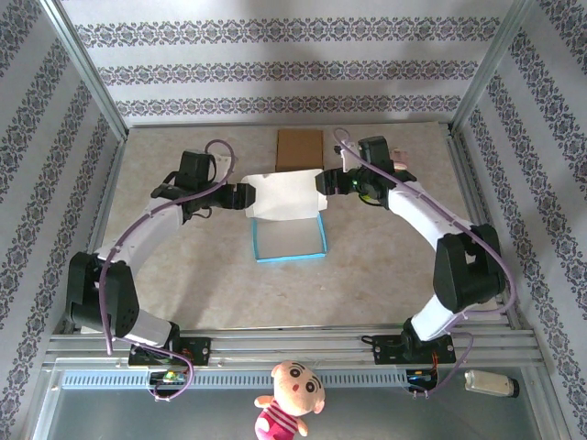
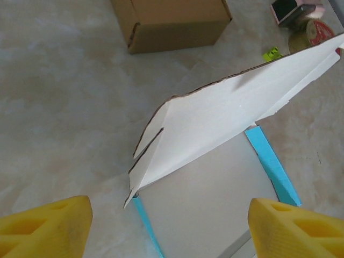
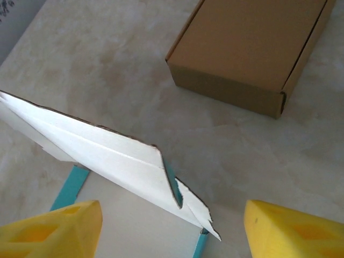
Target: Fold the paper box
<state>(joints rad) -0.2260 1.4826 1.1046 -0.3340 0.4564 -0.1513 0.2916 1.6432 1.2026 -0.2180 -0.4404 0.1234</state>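
The brown box (image 2: 172,21) is cut off at the top edge. The white flap (image 1: 284,194) hides the back of the paper box (image 1: 289,240).

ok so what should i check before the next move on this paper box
1. left jaws open, holding nothing: ok
2. right jaws open, holding nothing: ok
3. white paper box with blue edges sits flat on the beige table: ok
4. its white flap folded down: not ok, it stands raised at a slant
5. brown cardboard box apart from the flap: ok
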